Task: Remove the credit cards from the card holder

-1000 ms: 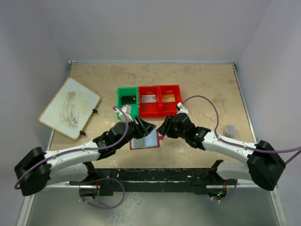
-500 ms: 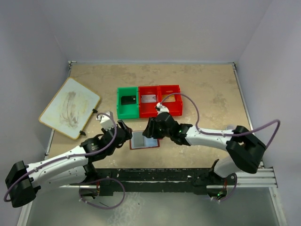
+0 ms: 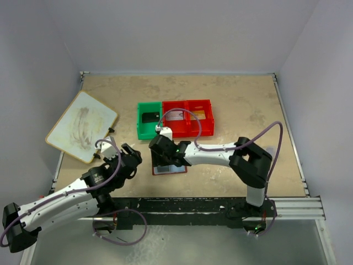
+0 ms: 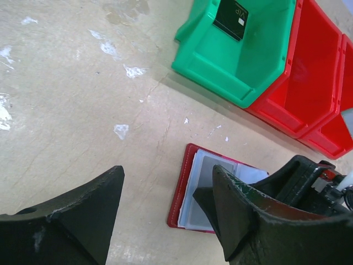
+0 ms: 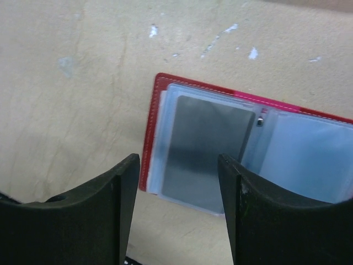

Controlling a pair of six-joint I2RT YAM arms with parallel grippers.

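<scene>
Top external view: card holder (image 3: 177, 169) lay open on the table (image 3: 242, 105), at 6 o'clock from the green-and-red bin tray (image 3: 142, 131) and partly covered by the right gripper (image 3: 163, 152). Left gripper (image 3: 130, 158) sat at 9 o'clock from the holder, apart from it. White board (image 3: 81, 126) at 10 o'clock, well apart.

Bin contents: black card (image 3: 150, 117) in the green compartment, silver-grey card (image 3: 174, 115) in the middle red one, gold-brown card (image 3: 199, 115) in the 3 o'clock red one.

Right wrist view: right gripper (image 5: 177, 163) had its jaws spread wide and nothing clamped between them. Below the gap lay the holder (image 5: 309, 160), a grey card (image 5: 207, 146) inside its 9 o'clock sleeve. Could not tell whether the fingertips touched the plastic.

Left wrist view: left gripper (image 4: 168, 176) also stood open and empty, over bare table. Holder (image 4: 187, 193) at 4 o'clock of the gap; black card (image 4: 230, 15) in the green bin at 1 o'clock.
</scene>
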